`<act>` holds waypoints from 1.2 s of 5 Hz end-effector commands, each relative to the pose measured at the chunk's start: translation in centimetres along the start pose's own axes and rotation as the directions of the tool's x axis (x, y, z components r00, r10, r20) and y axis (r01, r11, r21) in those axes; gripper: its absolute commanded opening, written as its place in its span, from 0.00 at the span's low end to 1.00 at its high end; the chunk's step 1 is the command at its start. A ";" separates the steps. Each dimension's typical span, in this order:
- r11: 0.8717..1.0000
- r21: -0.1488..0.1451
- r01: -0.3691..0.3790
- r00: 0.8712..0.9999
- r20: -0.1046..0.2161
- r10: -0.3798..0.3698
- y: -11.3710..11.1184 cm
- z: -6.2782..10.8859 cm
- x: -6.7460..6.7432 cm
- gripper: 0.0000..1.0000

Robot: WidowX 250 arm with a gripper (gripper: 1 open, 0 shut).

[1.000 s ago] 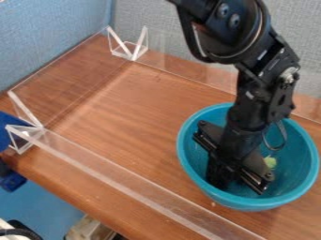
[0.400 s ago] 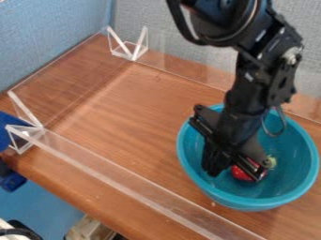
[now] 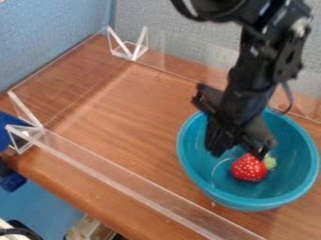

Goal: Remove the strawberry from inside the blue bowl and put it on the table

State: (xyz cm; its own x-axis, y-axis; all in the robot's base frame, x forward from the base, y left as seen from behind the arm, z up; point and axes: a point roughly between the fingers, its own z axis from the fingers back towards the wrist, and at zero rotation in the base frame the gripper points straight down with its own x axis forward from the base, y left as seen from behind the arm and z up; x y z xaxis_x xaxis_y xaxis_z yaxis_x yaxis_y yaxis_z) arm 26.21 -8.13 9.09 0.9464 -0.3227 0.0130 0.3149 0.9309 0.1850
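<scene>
Lifting the tool out of the blue bowl is the step in hand: the tool hangs above the bowl's inside with its jaws just beside the green cap of the strawberry, which rests on the bowl floor within the rim. Next, I judge, the berry must stay where it is in the bowl while the tool rises away. Clear acrylic strips edge the wood; otherwise only the bowl's rim stands in the way.
</scene>
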 end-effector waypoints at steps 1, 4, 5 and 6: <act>0.998 0.021 -0.059 0.992 0.114 0.056 2.8 4.6 1.4 0.00; 0.985 0.036 -0.166 0.982 0.099 0.162 7.2 4.6 1.4 1.00; 0.992 0.020 -0.127 0.987 0.101 0.125 5.3 3.9 1.4 1.00; 0.997 -0.003 -0.080 0.992 0.102 0.080 3.1 2.8 1.4 1.00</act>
State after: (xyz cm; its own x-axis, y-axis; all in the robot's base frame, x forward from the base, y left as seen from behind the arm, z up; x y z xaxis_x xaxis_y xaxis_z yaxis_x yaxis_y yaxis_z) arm 28.06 -6.07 11.41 0.9605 -0.2636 0.0897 0.2445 0.9525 0.1815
